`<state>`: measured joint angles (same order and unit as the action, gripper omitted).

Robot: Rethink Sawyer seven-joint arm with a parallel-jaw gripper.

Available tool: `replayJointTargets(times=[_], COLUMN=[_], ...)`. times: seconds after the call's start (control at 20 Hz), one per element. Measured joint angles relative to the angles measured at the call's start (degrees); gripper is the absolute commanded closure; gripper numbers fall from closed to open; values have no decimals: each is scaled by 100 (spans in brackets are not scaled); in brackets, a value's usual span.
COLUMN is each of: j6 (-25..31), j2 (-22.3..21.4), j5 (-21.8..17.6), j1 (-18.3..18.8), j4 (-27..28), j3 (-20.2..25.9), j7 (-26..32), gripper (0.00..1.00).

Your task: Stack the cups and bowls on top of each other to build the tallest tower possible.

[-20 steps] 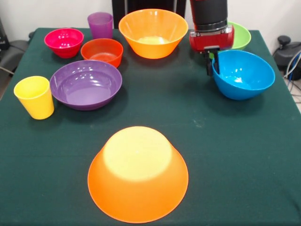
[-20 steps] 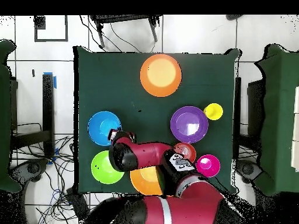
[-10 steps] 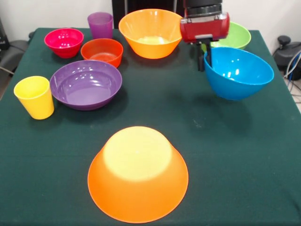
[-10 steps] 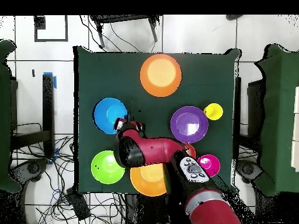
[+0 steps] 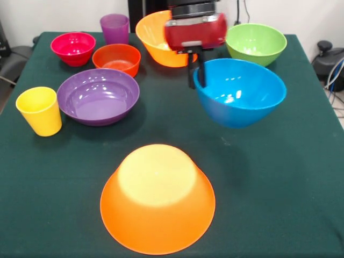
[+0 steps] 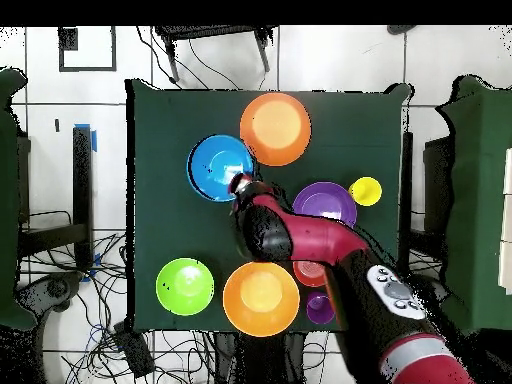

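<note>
Orange and upside down, the nearest large bowl (image 5: 157,198) sits on the green tablecloth (image 5: 279,177) at the front of the table. Behind it the gripper (image 5: 196,72) is clamped on the rim of the blue bowl (image 5: 240,91), which hangs tilted above the cloth. To the left stand the yellow cup (image 5: 40,110) and the wide purple bowl (image 5: 98,95); farther back are the orange-red bowl (image 5: 117,58), the pink-red bowl (image 5: 73,48), the purple cup (image 5: 115,28), the upright orange bowl (image 5: 161,38) and the green bowl (image 5: 256,43). The overhead view alone shows the blue bowl (image 6: 220,168) just beside the upside-down orange one (image 6: 275,128), and the arm (image 6: 320,250) covering the pink-red bowl and parts of the purple and orange-red bowls. In front, the wrist hides part of the upright orange bowl.
</note>
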<state>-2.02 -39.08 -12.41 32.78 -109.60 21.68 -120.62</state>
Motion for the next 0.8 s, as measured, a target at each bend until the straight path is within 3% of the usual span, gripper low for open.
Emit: replayJointTargets(times=[0.25, 0.8], j6=[407, 1048], j2=[220, 1051], j5=[145, 169], j1=[550, 939], j4=[563, 1802], j3=[369, 811], j7=[0, 0], gripper=[100, 100])
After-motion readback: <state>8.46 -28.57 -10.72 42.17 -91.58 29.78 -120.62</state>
